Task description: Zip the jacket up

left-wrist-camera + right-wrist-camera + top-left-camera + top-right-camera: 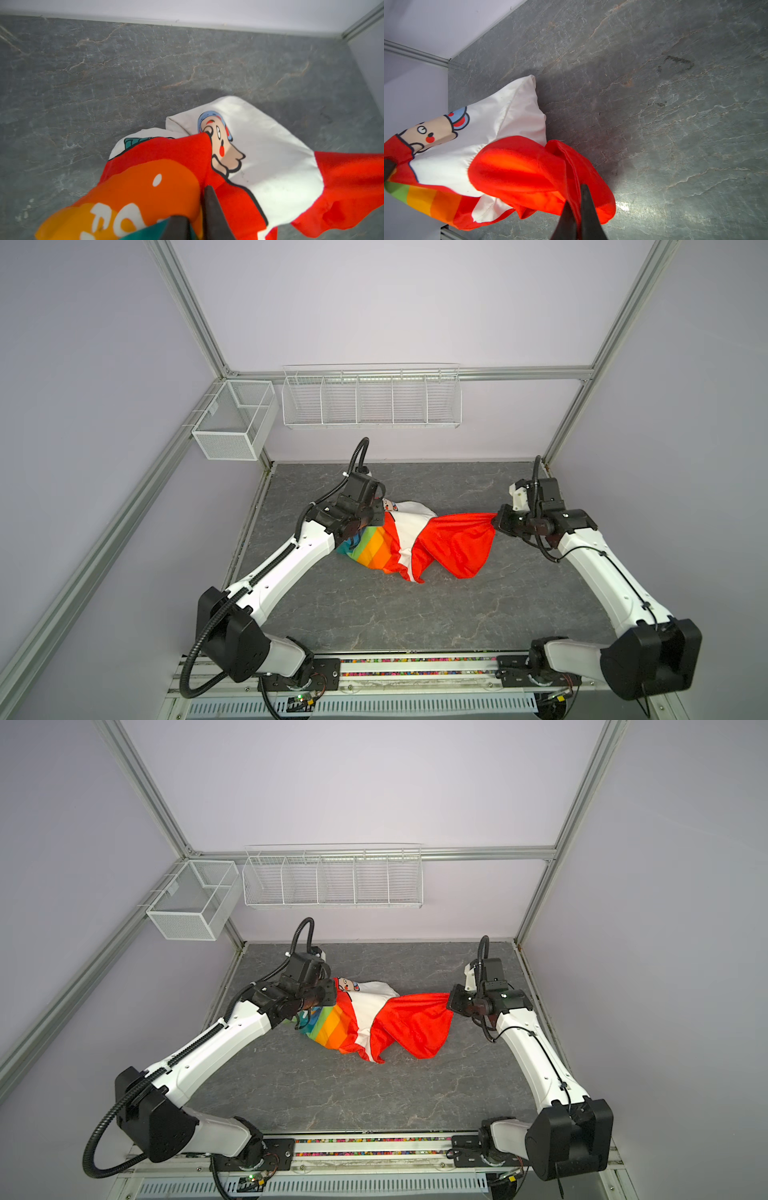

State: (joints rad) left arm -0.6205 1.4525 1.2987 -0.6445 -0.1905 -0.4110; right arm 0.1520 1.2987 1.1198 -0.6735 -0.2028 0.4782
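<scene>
the jacket (399, 543) (357, 1019) was mid-table toward the back, strung between both arms, lower folds on the grey table (415, 614). right gripper (496, 519) (578, 207) was clamped on its red hood (519, 166). left gripper (193, 202) sat at the rainbow-striped end, jaws slightly apart with fabric between; couldn't tell if it gripped
</scene>
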